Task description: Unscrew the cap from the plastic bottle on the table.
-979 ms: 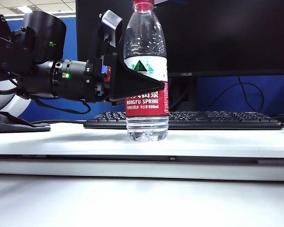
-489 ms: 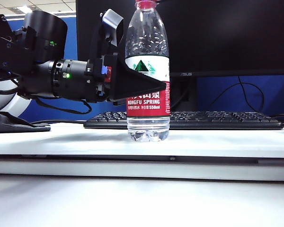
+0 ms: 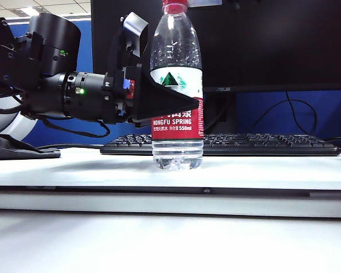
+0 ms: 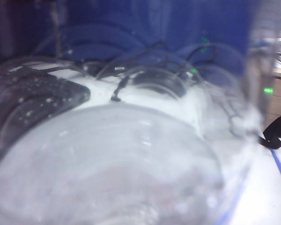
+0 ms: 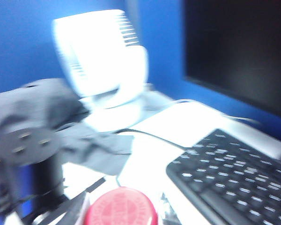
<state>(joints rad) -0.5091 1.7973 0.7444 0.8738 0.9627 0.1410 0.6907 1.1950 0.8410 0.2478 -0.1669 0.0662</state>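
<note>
Between the left gripper's (image 3: 176, 105) clamped jaws stands the upright clear plastic bottle (image 3: 177, 85), red ribbed cap (image 5: 121, 206) just below the right gripper, whose jaws are unseen.

The left hand (image 3: 159, 96) is reaching in level from the left, fingers clamping the plastic bottle (image 3: 177, 85); the right hand is out of sight.

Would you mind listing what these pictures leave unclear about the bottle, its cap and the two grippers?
- Cap: exterior view, top cut off by the frame edge; whether it has loosened cannot be told.
- Right gripper: in no picture; its blurred wrist view shows the cap from above.
- Left gripper: its jaws close on the plastic bottle in the exterior view; its wrist view is filled by the blurred bottle wall.
</note>
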